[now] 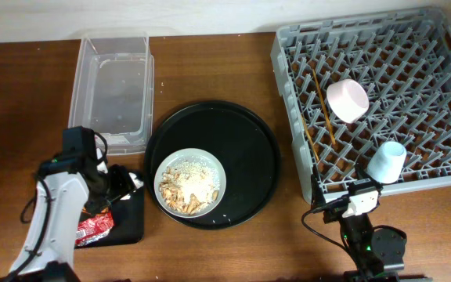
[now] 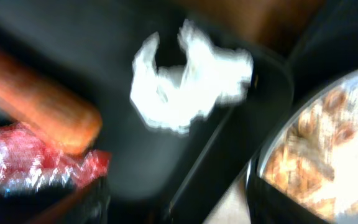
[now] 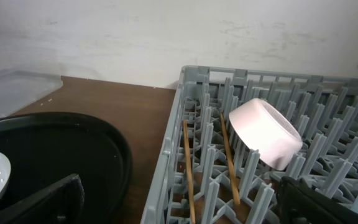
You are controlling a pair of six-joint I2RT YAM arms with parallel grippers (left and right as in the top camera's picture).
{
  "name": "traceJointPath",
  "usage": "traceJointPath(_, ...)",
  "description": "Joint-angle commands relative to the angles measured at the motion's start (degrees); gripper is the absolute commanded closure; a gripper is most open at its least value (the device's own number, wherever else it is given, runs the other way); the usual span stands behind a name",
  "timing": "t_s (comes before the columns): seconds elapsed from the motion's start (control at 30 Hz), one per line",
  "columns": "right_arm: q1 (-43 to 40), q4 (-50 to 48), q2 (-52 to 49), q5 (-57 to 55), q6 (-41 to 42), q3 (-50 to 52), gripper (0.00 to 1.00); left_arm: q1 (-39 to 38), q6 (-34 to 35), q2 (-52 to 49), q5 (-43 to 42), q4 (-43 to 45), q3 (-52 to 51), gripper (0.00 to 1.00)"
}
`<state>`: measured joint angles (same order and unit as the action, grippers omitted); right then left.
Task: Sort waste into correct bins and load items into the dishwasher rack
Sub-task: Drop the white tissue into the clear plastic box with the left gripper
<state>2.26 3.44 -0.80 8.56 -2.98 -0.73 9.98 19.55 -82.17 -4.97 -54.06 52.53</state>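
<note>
1. Nearest the left end effector (image 1: 118, 185) is what lies straight beneath it. The left wrist view, though blurred, shows the crumpled tissue (image 2: 185, 81), the carrot (image 2: 36, 99) and the red wrapper (image 2: 30, 165) lying in the shallow black tray (image 2: 166, 168). We cannot tell whether this end effector is open or closed, as its fingers are not clear in any view.
2. Just to the right of that tray is the plate (image 1: 219, 174). It sits on the near left part of the round black tray (image 1: 245, 157) and carries the rice scraps (image 1: 188, 184). We judge these are among the things left to handle.
3. The coming move turns on this relation: the crumpled tissue lies straight beneath the left end effector. From the right end effector (image 3: 179, 186) it lies to the left, well apart, across the round tray. We judge the left arm the nearer. Being crumpled, the tissue offers no long axis to line up with.
4. The right end effector is spread wide and holds nothing. It hovers at the near left corner of the rack (image 1: 288, 102).
5. Further back on the bench (image 1: 210, 63), the clear tub (image 1: 112, 86) stands beyond the left arm.
6. Farthest, the rack already holds the chopsticks (image 1: 323, 110), lying near to far, the bowl (image 1: 347, 100) and the cup (image 1: 387, 160).
</note>
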Motion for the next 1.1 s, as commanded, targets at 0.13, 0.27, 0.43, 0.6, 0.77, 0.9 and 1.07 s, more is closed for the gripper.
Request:
traceJointPath(0.13,-0.4,0.1,0.4,0.5,0.4,0.4,0.02,-0.1,0.1,-2.0,4.5,15.3,-5.8,0.42)
traceJointPath(0.27,-0.4,0.1,0.4,0.5,0.4,0.4,0.02,-0.1,0.1,-6.9,4.3,17.4,-6.1,0.5)
traceJointPath(0.43,-0.4,0.1,0.4,0.5,0.4,0.4,0.02,-0.1,0.1,-9.7,1.4,17.4,-6.1,0.69)
traceJointPath(0.6,-0.4,0.2,0.4,0.5,0.4,0.4,0.02,-0.1,0.1,-8.0,-0.8,12.0,-1.6,1.0)
traceJointPath(0.77,-0.4,0.2,0.4,0.5,0.4,0.4,0.02,-0.1,-1.5,-3.5,-2.9,-2.4,15.0,1.0)
traceJointPath(0.9,-0.4,0.2,0.4,0.5,0.4,0.4,0.02,-0.1,-4.7,-2.4,-1.6,0.3,26.6,1.0)
traceJointPath(1.07,-0.4,0.2,0.4,0.5,0.4,0.4,0.02,-0.1,-5.1,-8.9,-0.2,13.6,26.3,0.98)
